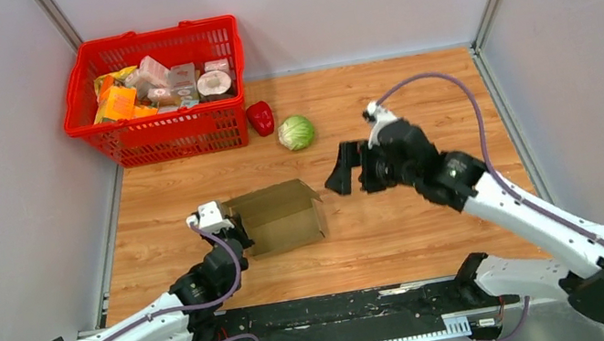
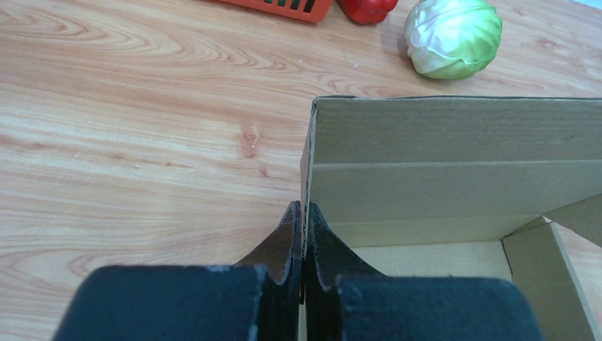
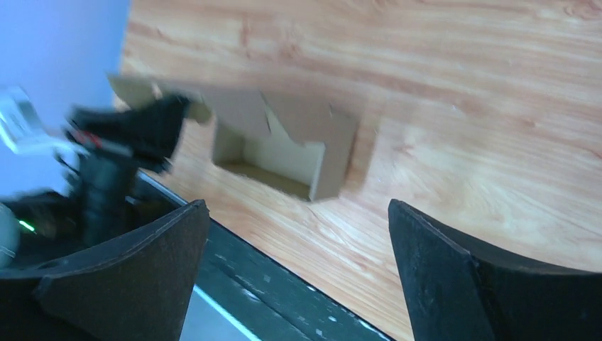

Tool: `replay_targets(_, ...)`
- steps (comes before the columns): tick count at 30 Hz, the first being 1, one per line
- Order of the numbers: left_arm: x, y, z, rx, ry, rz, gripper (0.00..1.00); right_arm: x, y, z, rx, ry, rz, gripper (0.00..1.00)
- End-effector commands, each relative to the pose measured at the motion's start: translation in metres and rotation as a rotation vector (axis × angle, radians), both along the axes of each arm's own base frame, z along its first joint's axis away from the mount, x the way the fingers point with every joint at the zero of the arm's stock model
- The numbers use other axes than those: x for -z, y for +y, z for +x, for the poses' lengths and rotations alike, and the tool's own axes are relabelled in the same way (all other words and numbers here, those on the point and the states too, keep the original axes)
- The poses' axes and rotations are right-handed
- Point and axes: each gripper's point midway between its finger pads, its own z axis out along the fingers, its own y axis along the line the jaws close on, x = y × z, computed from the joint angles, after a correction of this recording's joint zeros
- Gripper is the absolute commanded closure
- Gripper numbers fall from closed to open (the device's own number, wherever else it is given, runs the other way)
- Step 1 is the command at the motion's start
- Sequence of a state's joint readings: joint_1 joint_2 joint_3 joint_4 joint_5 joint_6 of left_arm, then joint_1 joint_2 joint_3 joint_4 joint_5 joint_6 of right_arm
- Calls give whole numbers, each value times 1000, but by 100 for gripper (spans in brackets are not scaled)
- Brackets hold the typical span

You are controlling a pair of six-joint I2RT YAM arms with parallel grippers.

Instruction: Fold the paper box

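Tabletop (image 1: 438, 231), wood grain, carries the whole setup.

Red mesh basket (image 1: 172, 136): full of small printed packages, far ahead and to the left of the left gripper (image 1: 237, 229). Not part of this task.

Paper box (image 1: 283, 215): plain brown corrugated card, resting on the table directly in front of the left gripper and well left of the right gripper (image 1: 352, 171), apart from it. In the right wrist view the box (image 3: 284, 135) shows an open mouth towards that camera, with loose flaps along its upper edge not yet turned in. In the left wrist view the box (image 2: 454, 170) shows its inside and one small flap standing free at the lower right.

Left gripper (image 2: 304, 213): jaws closed tight on the thin left-hand wall of the box, card pinched between the pads.

Right gripper (image 3: 297, 206): jaws spread wide, nothing between them, hanging in the air off the box's right side.

Cabbage (image 1: 296, 131): beyond the box, ahead of the left gripper, clear of it. Red pepper (image 1: 261, 118): just left of the cabbage, beside the basket.

Judgement: flap-closing stage, early; the box is erected and anchored but its mouth is open. The next move calls for the right gripper to come in to the open mouth and press a flap over along its crease, while the left pinch keeps the box from sliding.
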State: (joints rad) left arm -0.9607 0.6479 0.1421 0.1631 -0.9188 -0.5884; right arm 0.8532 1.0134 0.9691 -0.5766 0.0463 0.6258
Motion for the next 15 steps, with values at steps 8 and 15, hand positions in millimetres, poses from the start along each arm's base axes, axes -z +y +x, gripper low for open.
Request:
replay_targets(8, 1, -12, 4, 79, 44, 186, 99, -4, 37, 81, -29, 576, 348, 0)
replay_targets(15, 0, -18, 9, 90, 38, 221, 100, 30, 47, 72, 11, 724, 334, 2)
